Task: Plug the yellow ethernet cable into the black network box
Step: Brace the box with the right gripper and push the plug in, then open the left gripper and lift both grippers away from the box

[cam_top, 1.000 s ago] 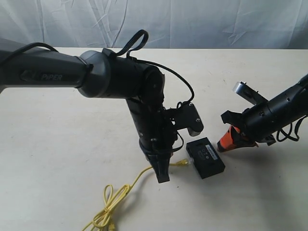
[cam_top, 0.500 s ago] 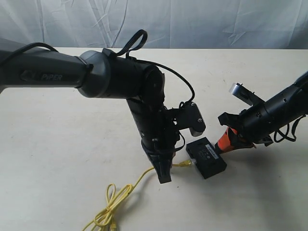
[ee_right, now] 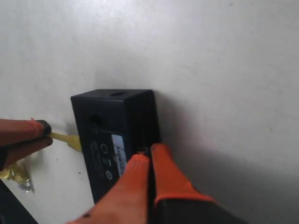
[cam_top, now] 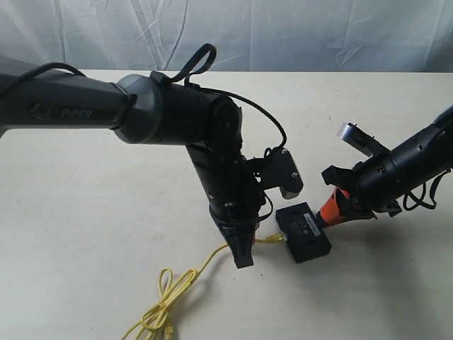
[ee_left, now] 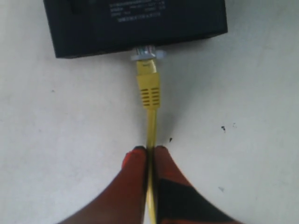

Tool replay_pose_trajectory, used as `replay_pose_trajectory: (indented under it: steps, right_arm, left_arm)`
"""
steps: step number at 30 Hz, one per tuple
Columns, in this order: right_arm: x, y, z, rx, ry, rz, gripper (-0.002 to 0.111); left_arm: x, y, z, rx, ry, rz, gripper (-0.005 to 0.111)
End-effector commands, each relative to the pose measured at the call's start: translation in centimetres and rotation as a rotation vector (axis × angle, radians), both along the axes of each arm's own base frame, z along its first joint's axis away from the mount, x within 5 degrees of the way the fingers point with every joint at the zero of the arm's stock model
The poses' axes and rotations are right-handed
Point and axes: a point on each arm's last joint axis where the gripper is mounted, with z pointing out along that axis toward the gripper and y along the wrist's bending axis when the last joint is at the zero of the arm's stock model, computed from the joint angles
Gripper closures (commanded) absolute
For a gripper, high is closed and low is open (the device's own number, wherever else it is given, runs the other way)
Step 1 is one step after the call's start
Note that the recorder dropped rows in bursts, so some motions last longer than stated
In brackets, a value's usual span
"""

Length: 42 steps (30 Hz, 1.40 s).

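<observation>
The black network box [cam_top: 303, 232] lies flat on the table, label up. The yellow ethernet cable [cam_top: 190, 278] runs from a loose knot near the front edge up to the box. My left gripper [cam_top: 245, 259] is shut on the cord [ee_left: 151, 128] a short way behind its yellow boot. The clear plug [ee_left: 147, 52] sits at a port in the box's side [ee_left: 135, 23]; how deep it goes is hidden. My right gripper [cam_top: 333, 210] is shut, with its orange fingertips [ee_right: 161, 154] pressed against the opposite edge of the box [ee_right: 110, 135].
A wrinkled white cloth [cam_top: 297, 32] hangs behind the pale table [cam_top: 85, 212]. The left arm's dark bulk [cam_top: 177, 117] stands over the table's middle. The cable's knot and other plug [cam_top: 164, 327] lie near the front edge.
My left gripper has edged slightly right with the cable, bringing the plug against the box. My right gripper has crept a little left against the box's far edge.
</observation>
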Motion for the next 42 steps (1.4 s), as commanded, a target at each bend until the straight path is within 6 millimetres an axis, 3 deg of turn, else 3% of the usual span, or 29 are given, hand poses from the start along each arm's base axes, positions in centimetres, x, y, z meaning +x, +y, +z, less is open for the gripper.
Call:
replay_pose_trajectory:
  steps: [1,6,19,32,36,42]
  right_arm:
    - [-0.4,0.2,0.1,0.027,0.025,0.015,0.109]
    - [-0.5,0.5,0.1,0.029,0.026,0.026,0.109]
    - [-0.5,3.7,0.0,0.006,-0.021,0.048,0.109]
    - [0.3,3.3,-0.4,-0.052,-0.091,-0.006,0.109]
    - [0.8,2.3,-0.1,-0.076,-0.122,-0.044,0.109]
    - [1.4,-0.4,2.2,-0.064,-0.164,-0.145,0.109]
  left_arm:
    - [0.0,-0.4,0.1,-0.023,-0.004,0.017,0.107]
    - [0.1,-0.4,0.2,-0.031,-0.015,0.021,0.107]
    - [0.9,0.0,0.1,-0.011,-0.085,-0.009,0.107]
    - [1.4,0.0,0.2,-0.03,-0.122,-0.001,0.107]
    - [1.5,-0.1,0.2,-0.034,-0.127,0.0,0.107]
    - [1.4,-0.1,0.2,-0.035,-0.125,0.006,0.107]
